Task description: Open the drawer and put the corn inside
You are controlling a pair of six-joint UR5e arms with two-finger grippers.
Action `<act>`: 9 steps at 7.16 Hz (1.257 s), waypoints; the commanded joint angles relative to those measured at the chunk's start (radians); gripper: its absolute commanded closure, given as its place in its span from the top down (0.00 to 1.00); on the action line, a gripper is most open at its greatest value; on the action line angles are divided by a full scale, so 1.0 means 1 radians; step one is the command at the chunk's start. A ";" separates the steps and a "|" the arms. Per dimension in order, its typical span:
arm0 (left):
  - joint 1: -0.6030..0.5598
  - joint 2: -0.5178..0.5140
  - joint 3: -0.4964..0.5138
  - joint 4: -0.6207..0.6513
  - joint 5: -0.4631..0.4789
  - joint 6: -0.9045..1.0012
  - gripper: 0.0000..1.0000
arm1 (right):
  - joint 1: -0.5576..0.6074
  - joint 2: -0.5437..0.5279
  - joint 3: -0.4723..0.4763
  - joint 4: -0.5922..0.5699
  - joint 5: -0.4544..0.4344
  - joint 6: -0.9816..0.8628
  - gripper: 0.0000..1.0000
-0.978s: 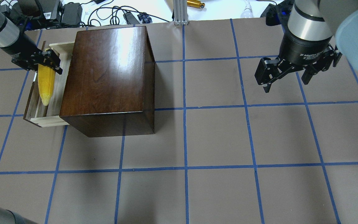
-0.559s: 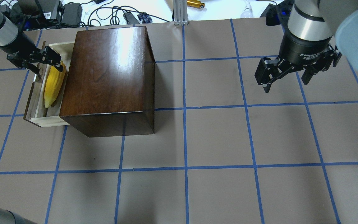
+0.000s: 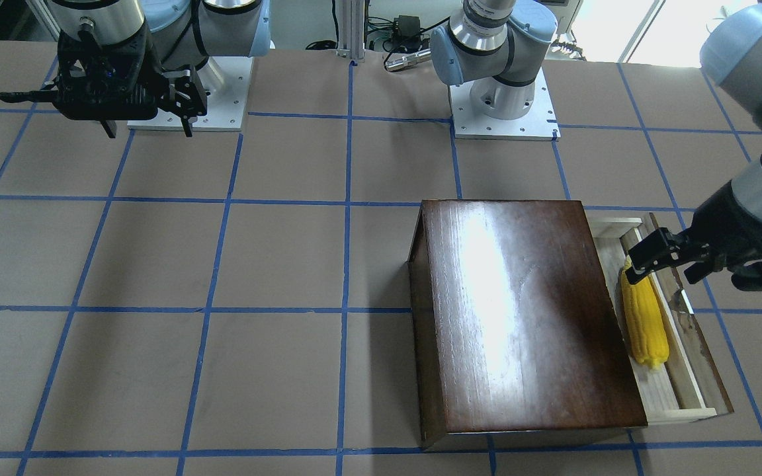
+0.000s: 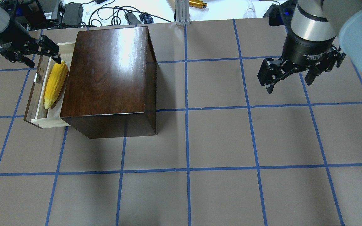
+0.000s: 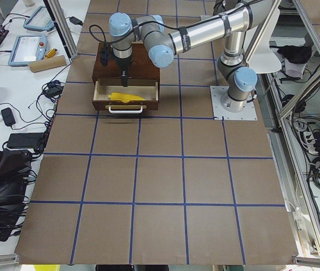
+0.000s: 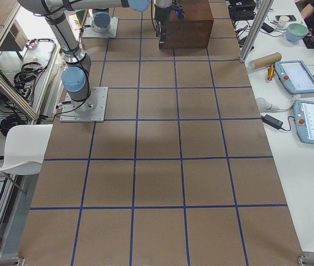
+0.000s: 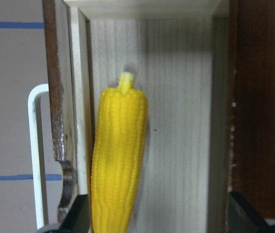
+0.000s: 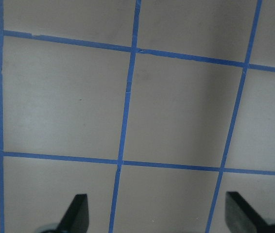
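**A:** What hangs nearest the robot's edge of the desk (image 4: 218, 141)?

**B:** The right tool (image 4: 289, 86). It hangs over the desk's right half, well apart from everything else. Its fingers are spread wide and hold nothing.

**A:** And further out?

**B:** A glossy dark box (image 4: 108, 75) stands on the left half, toward the far edge. Its drawer (image 4: 50, 123) is pulled out toward the desk's left end. The corn (image 4: 55, 84) lies lengthwise on the drawer's pale floor, between the front panel (image 7: 52, 97) and the box. Its tapered tip points toward the robot's edge and its stub toward the far edge.

**A:** Where is the left tool?

**B:** The left tool (image 4: 45, 62) hovers above the drawer. It is spread far wider than the cob and grips nothing. I cannot tell whether a finger grazes the corn.

**A:** So what is the step in hand?

**B:** Probably clearing the tool from the drawer. It is best done by rising straight up with the fingers wide. That way neither finger nudges the cob, the front panel or the box's side. Any sideways travel should wait until the tool is above the box's top.
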State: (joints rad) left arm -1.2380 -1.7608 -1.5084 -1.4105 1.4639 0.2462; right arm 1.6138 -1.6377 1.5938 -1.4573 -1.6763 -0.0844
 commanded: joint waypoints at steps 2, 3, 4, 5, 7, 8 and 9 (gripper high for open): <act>-0.188 0.101 0.042 -0.171 0.065 -0.211 1.00 | 0.000 0.001 0.000 0.000 0.001 0.000 1.00; -0.266 0.118 0.037 -0.166 0.116 -0.223 1.00 | 0.000 -0.001 0.000 0.000 0.001 0.000 1.00; -0.320 0.112 0.033 -0.168 0.124 -0.263 1.00 | 0.000 -0.001 0.000 0.000 0.001 0.000 1.00; -0.349 0.119 0.030 -0.156 0.122 -0.289 1.00 | 0.000 -0.001 0.000 0.000 0.001 0.000 1.00; -0.356 0.127 0.030 -0.162 0.105 -0.274 1.00 | 0.000 -0.001 0.000 0.000 0.001 0.000 1.00; -0.356 0.136 0.036 -0.168 0.113 -0.268 1.00 | 0.000 -0.001 0.000 0.000 0.001 0.000 1.00; -0.356 0.148 0.027 -0.168 0.115 -0.249 1.00 | 0.000 -0.001 0.000 0.000 0.001 0.000 1.00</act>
State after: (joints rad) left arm -1.5930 -1.6249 -1.4774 -1.5762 1.5767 -0.0195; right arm 1.6137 -1.6383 1.5938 -1.4573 -1.6751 -0.0843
